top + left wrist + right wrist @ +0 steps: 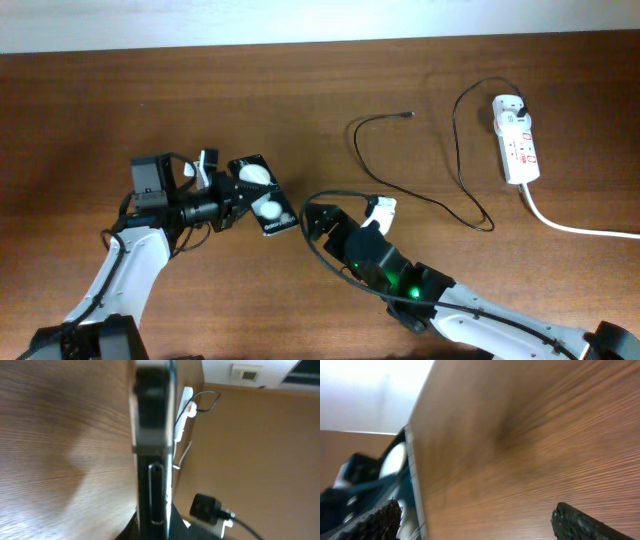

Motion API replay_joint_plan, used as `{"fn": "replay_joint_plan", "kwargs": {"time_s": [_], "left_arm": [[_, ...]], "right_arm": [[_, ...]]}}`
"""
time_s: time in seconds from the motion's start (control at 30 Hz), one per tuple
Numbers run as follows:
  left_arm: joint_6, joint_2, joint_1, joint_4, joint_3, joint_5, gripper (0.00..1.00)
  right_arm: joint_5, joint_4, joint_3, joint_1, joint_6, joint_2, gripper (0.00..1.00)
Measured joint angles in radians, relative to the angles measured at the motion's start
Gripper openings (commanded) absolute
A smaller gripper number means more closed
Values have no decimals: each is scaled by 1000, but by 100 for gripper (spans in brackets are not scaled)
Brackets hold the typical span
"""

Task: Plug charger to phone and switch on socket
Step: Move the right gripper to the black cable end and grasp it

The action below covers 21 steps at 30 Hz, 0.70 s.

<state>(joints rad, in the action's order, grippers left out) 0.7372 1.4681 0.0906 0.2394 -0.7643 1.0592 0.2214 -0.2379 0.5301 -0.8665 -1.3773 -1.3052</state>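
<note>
- The charger [462, 205] lies loose on the surface [80, 110]; its connector tip [405, 115] rests toward the far side, right of centre, and touches nothing; from there the cable loops nearward, then runs out and back to its plug [522, 104], which looks seated at the far end of the socket [515, 140].
- The phone [263, 195] is left of centre, well apart from the tip; its long axis runs diagonally, the end with the lettering nearer and to the right; in the left wrist view it shows edge-on, with a slot visible in that edge.
- The left end effector [232, 195] appears clamped on the phone along its left long edge, so that arm is occupied.
- The right end effector [318, 222] sits just beside the phone's near right corner; its fingers [580, 525] are spread wide with only bare wood between them.
- Judgement: the tip lies away and to the right of the right end effector; that arm is the free one and the nearer; it would have to reach outward across the cable's loop to fetch it.
- The socket lies at the far right, well apart from both arms, its long axis running near to far.
</note>
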Motion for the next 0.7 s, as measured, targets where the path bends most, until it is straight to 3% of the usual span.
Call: {"fn": "replay_joint_plan", "kwargs": {"time_s": [0.13,0.23,0.33,0.53,0.6,0.7], "left_arm": [[-249,0,6,178,0,-2,0],[-305,0,6,187,0,-2,0],[-323,-1,6,188,0,-10,0],[-330,0,6,188,0,-58,0],[-330,0,6,188,0,-76,0],[-330,-2,6,187,0,-104,0]], "right_arm": [[26,201,-1,17,25,-2,99],[104,230,-1,32,43,-2,99],[45,321,48,149,146,-3,99],[-32,800,477,509,397,-50,96],[-38,889,603,577,446,-136,92],[-95,1051,897,646,528,-407,79]]}}
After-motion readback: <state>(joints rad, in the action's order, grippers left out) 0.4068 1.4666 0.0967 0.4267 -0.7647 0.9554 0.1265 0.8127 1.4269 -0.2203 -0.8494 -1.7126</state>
